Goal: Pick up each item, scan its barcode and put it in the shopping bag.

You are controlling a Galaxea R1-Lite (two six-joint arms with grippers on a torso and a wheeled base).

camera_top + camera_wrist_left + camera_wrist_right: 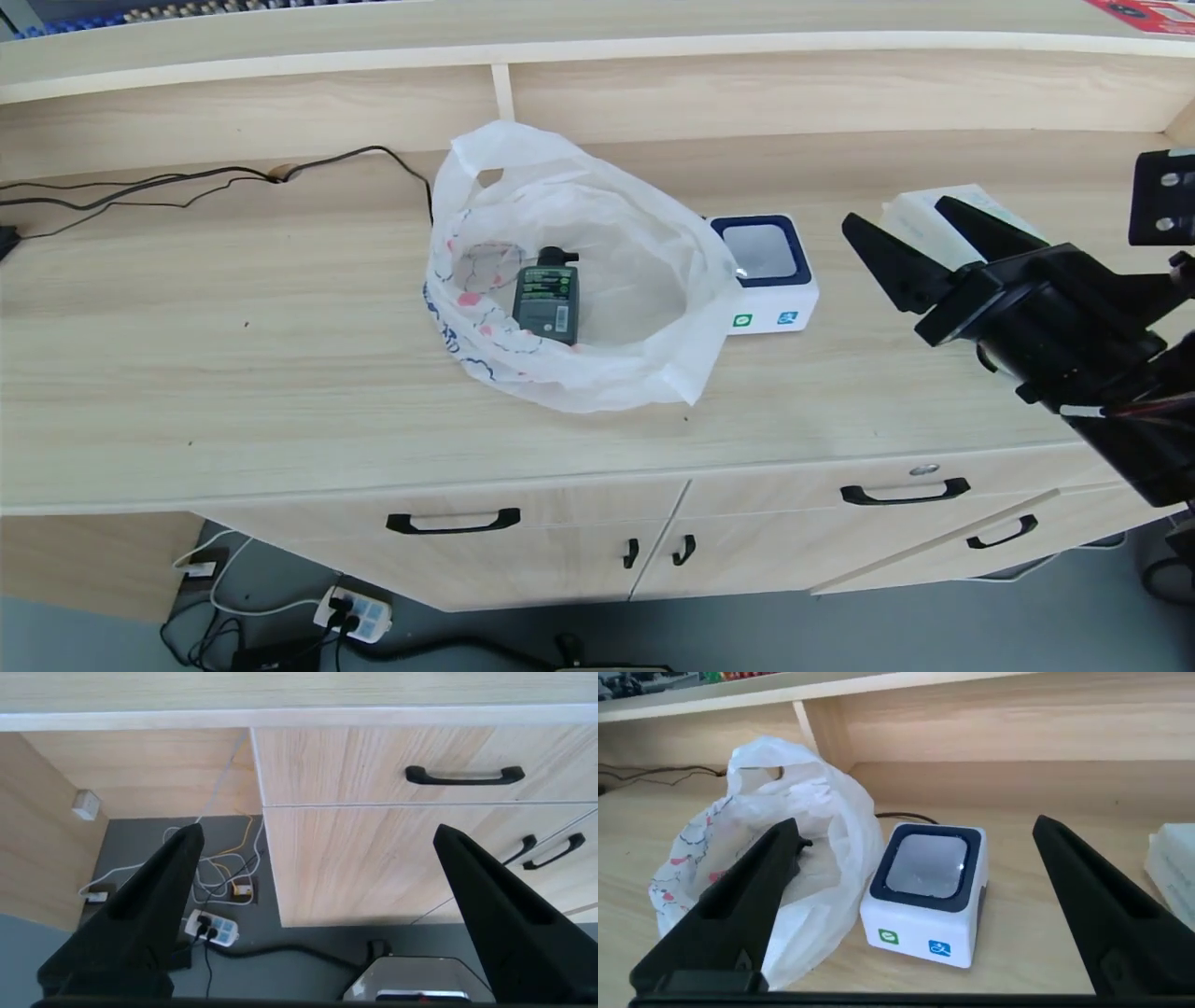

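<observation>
While 1 bottle lies in shopping bag, 1 white pack sits right of scanner, behind right gripper, jaws spread. Advice: grip sides squarely, barcode exposed. Left gripper: spread, in front of counter.

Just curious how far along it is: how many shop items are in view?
2. A dark bottle lies inside the shopping bag; a white pack sits on the counter beyond the right gripper. The bag's folds may hide more.

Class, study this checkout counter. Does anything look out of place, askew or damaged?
One thing: the lower cabinet front on the robot's right stands ajar, angled out from the fronts beside it. Nothing looks spilled or damaged; the bottle lies inside the shopping bag.
</observation>
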